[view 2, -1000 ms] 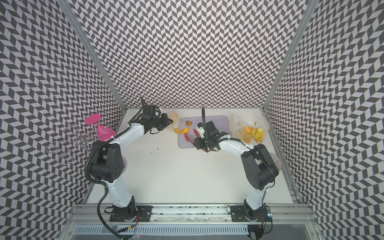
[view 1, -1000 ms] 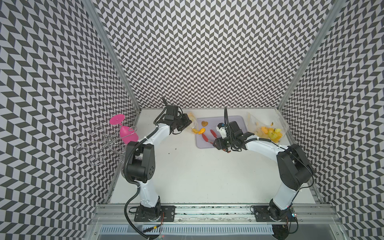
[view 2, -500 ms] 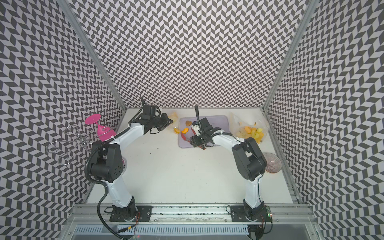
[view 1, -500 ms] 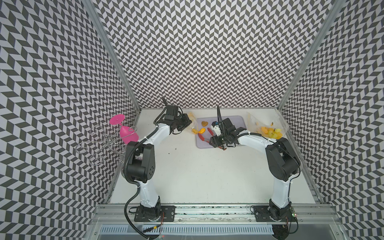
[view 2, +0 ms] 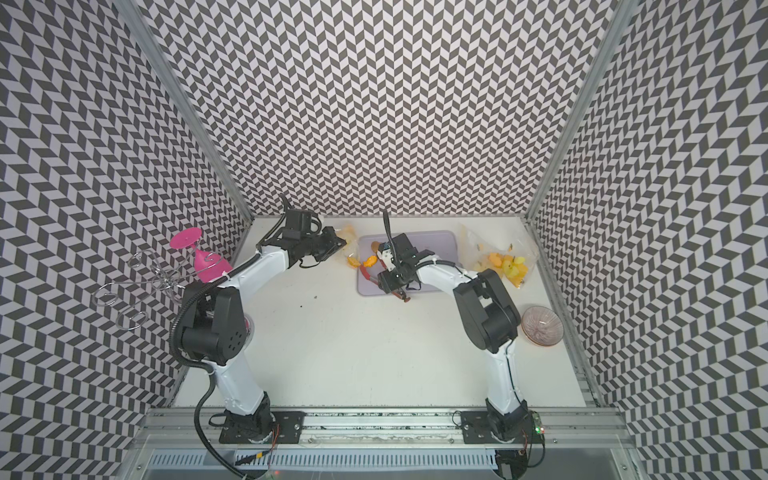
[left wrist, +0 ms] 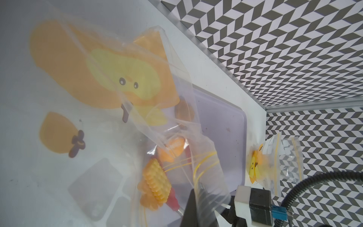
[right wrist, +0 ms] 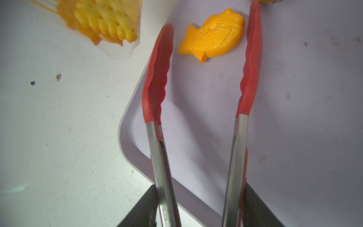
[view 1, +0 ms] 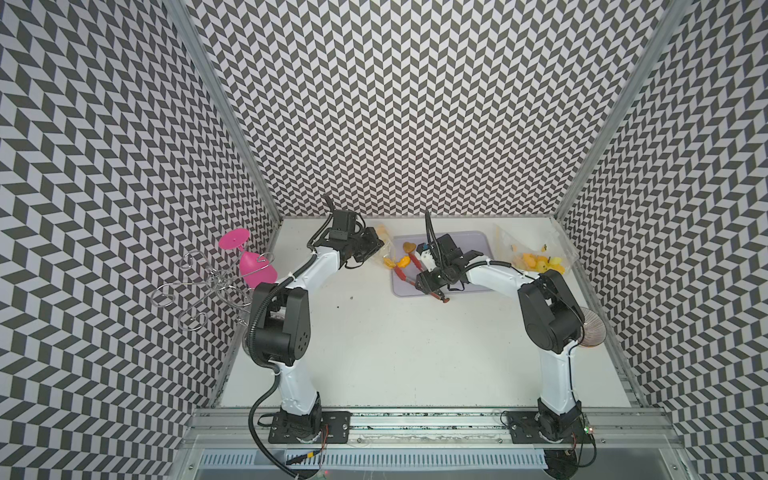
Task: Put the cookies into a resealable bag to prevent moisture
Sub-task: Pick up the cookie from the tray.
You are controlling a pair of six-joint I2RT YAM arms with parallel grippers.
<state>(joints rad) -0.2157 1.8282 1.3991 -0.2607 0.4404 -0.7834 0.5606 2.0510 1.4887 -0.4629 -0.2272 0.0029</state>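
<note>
We see the left gripper (view 1: 376,245) clamped on the bag (left wrist: 137,78); the right gripper (right wrist: 198,212) grasps tongs (right wrist: 156,82) whose red tips flank a fish cookie (right wrist: 213,37) on the tray (right wrist: 294,118).

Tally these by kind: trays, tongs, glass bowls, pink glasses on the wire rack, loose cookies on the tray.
Tray: 1
Tongs: 1
Glass bowl: 1
Pink glass on wire rack: 1
Loose cookies visible on tray: 2, fish cookie and brown heart cookie
Total: 6
</note>
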